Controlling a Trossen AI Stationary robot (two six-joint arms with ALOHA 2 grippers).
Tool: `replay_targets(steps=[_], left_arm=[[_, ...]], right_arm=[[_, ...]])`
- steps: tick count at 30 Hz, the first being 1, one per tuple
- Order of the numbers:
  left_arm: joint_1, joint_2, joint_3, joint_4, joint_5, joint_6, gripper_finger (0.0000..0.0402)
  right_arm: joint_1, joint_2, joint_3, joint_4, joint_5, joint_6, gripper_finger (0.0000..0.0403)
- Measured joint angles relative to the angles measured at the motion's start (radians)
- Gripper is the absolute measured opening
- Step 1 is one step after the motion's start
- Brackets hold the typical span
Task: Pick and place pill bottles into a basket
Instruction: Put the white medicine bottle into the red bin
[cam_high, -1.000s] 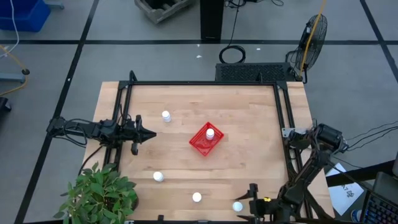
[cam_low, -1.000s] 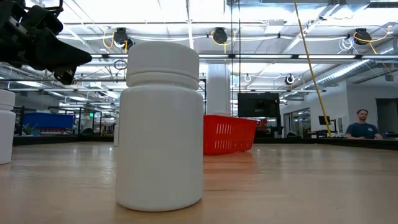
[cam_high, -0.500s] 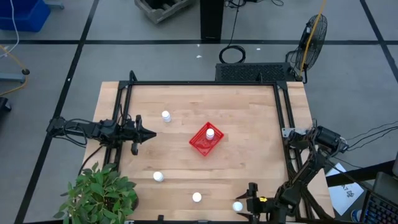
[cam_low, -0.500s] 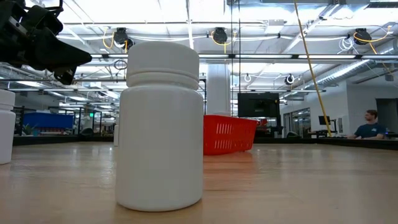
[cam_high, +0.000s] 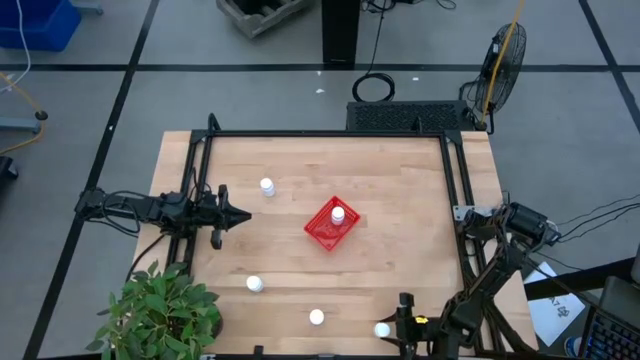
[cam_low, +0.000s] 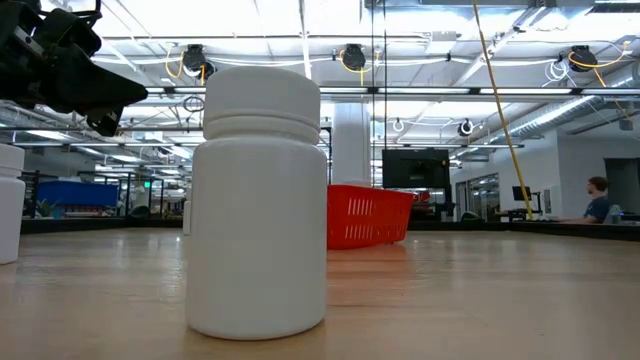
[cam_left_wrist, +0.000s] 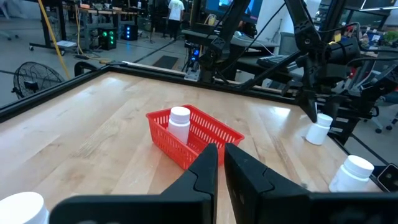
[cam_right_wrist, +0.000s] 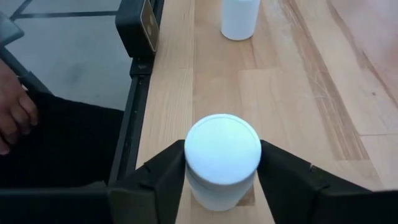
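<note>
The red basket (cam_high: 328, 228) stands mid-table with one white pill bottle (cam_high: 338, 213) upright in it. Other bottles stand upright on the table at the far left (cam_high: 266, 186), near left (cam_high: 254, 284) and near edge (cam_high: 316, 317). One more bottle (cam_high: 381, 331) stands at the near edge, between the open fingers of my right gripper (cam_right_wrist: 222, 171). My left gripper (cam_high: 240, 216) is shut and empty above the table's left side, pointing at the basket (cam_left_wrist: 193, 140). My right gripper's fingers (cam_right_wrist: 165, 171) slant down on either side of the upright bottle (cam_right_wrist: 222, 155), coming from the table's right. The bottle stands on the table. I cannot tell whether the fingers touch it.
A black frame rail (cam_high: 200, 190) runs along the table's edges. A potted plant (cam_high: 160, 310) stands at the near left corner. The near-edge bottle (cam_low: 257, 200) fills the low view. Beyond the near edge, what looks like a hand (cam_right_wrist: 12, 118) shows.
My right gripper has gone a little toward the table's left, closing in around the bottle at the near edge. The bottle has stayed where it was.
</note>
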Motion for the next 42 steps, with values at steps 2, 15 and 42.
replay_targets(steps=[2,15,42], left_arm=[[0.0,0.0,0.0,0.0,0.0,0.0,0.0033],[0.0,0.0,0.0,0.0,0.0,0.0,0.0033],[0.0,0.0,0.0,0.0,0.0,0.0,0.0033]], right_arm=[[-0.001,0.0,0.0,0.0,0.0,-0.001,0.0167],[-0.064,-0.015,0.0,-0.001,0.06,-0.199,0.0154],[-0.786,-0.218,0.0,0.214,-0.272,-0.86,0.0147]])
